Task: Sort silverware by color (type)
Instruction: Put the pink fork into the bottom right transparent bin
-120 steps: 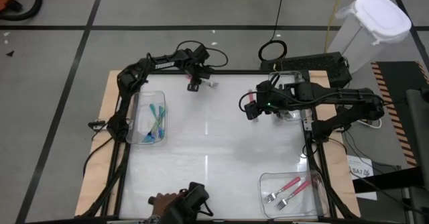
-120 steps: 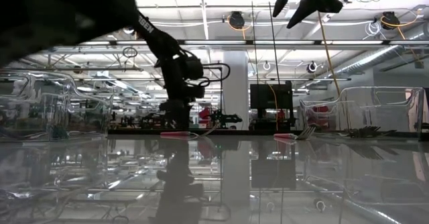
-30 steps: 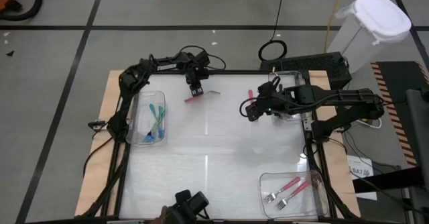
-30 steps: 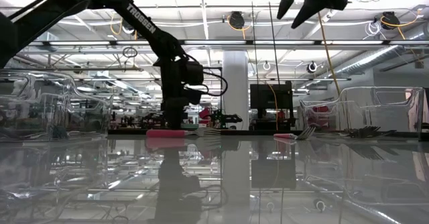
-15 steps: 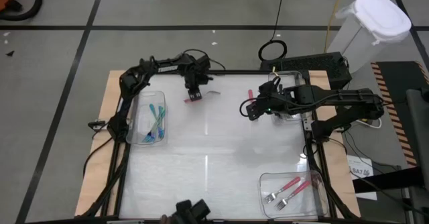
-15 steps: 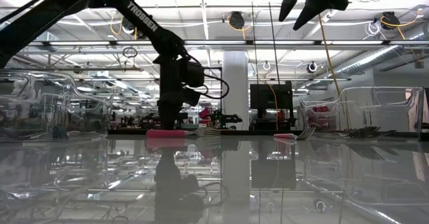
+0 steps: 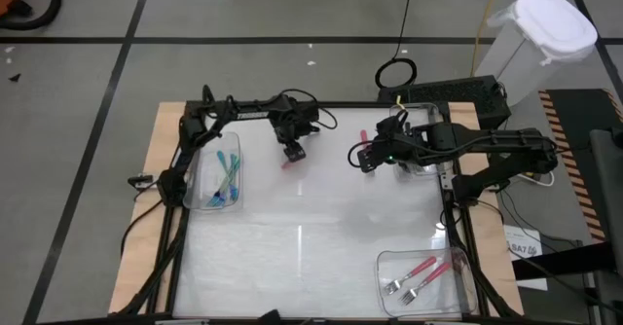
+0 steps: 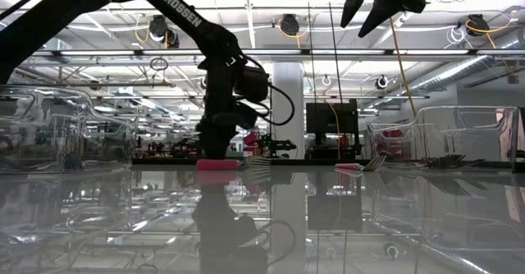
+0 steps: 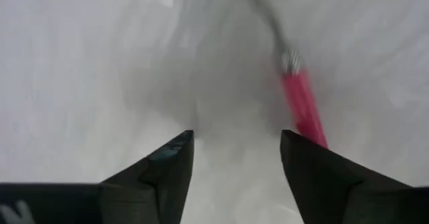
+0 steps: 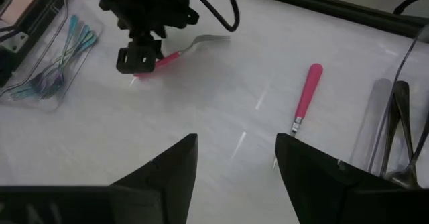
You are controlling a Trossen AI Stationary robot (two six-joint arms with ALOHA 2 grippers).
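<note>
From above, the left gripper (image 7: 293, 151) hangs unclenched over a pink-handled fork (image 7: 289, 162) lying on the counter (image 7: 311, 237), likely to pick it for sorting. The left wrist view shows the fork beside one finger. The right gripper (image 7: 362, 159) waits nearby, spread, empty.

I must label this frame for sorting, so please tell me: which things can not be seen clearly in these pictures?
- Pink fork, left wrist view: blurred, handle end hidden by a left gripper finger; contact unclear.
- Same fork, high view: mostly covered by that gripper.
- Forks in the right bin, high view: too small to count surely.
- Black pieces, right wrist view: cut off by the edge, behind a right gripper finger.
</note>
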